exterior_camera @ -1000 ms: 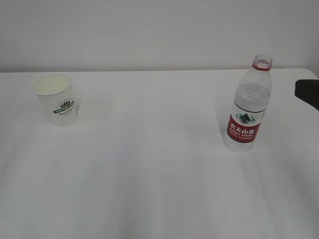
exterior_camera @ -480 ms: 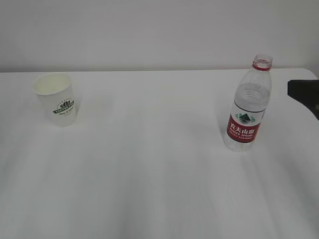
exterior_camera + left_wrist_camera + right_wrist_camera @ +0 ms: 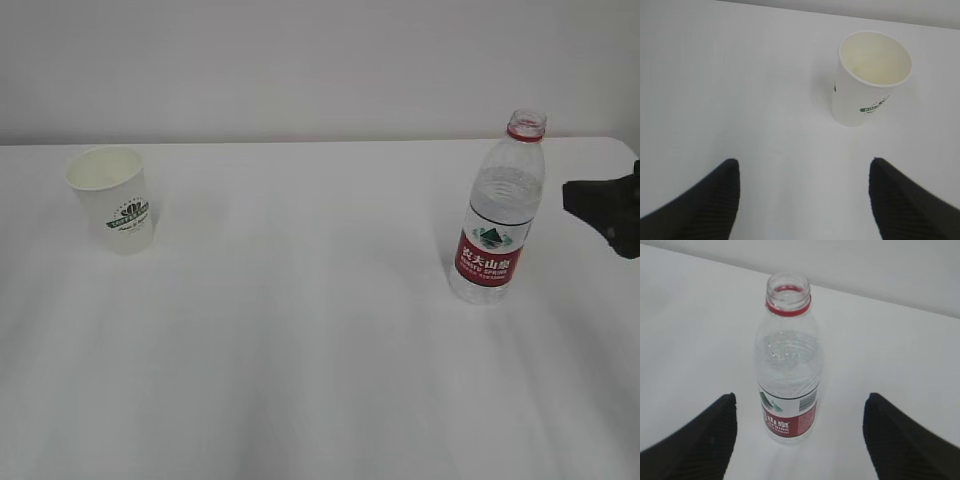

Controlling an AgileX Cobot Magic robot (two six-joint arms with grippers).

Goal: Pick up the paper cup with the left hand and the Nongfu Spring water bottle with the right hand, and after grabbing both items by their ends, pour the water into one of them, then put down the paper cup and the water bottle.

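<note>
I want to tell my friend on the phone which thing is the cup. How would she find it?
Start at the big white table and look to its far left side. A small white paper cup stands there upright and open, far from the tall clear water bottle on the right. It is the short one, with a dark green round logo on its side.

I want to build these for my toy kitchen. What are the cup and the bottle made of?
The paper cup looks like thin white paper, matte, with a rolled rim and a printed green logo. The water bottle looks like clear, glossy plastic: you see through its ribbed wall. Its red label seems a thin wrap, maybe plastic film.
</note>
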